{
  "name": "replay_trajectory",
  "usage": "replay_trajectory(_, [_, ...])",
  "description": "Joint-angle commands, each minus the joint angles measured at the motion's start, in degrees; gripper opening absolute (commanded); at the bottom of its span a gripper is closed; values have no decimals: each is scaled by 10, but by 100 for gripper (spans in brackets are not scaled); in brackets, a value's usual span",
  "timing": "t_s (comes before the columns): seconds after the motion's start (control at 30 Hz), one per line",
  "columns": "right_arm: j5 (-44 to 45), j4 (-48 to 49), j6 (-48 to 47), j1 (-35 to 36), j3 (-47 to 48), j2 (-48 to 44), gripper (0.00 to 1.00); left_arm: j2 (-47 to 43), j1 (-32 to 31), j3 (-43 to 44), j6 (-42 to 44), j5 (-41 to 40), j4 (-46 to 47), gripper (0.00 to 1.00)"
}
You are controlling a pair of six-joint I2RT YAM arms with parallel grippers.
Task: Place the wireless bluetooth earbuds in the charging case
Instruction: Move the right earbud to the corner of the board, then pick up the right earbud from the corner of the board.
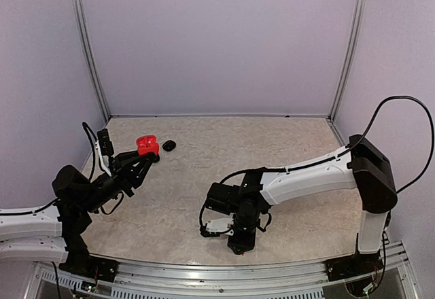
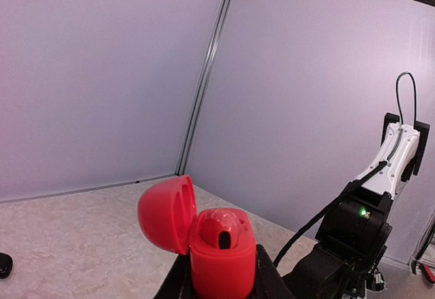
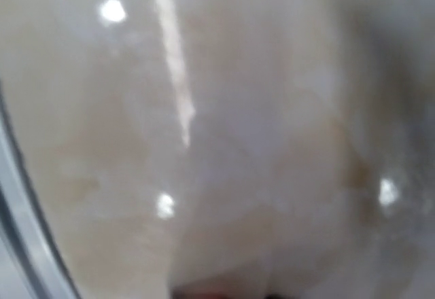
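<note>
Left hand (image 1: 146,157), reaching toward 10 o'clock, grips open-lidded red plastic charging case (image 2: 219,258). Right hand (image 1: 241,241) points down at 6 o'clock; opening cannot be determined. Beige marbled surface (image 1: 197,177), lilac walls (image 1: 217,41).

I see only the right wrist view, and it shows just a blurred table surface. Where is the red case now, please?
Observer: The left gripper holds the case at the far left of the table.
Operator: Is the lid open or closed?
Observer: Open; the lid is swung to one side.
Operator: Does anything else lie on the table?
Observer: One small black thing, close beside the case; I cannot tell what it is.
</note>
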Motion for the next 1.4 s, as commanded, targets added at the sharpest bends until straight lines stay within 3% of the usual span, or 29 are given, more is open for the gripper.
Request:
replay_trajectory(0.0, [39,-58,37,-2,13,2,35,-5,4,-3,6,7,12,0])
replay_trajectory(0.5, [-35,-138,117,-2,112,44,41,-11,5,-7,4,10,16,0])
replay_trajectory(1.37, [27,-234,140,24,205,140,23,-39,2,-17,10,7,7,0])
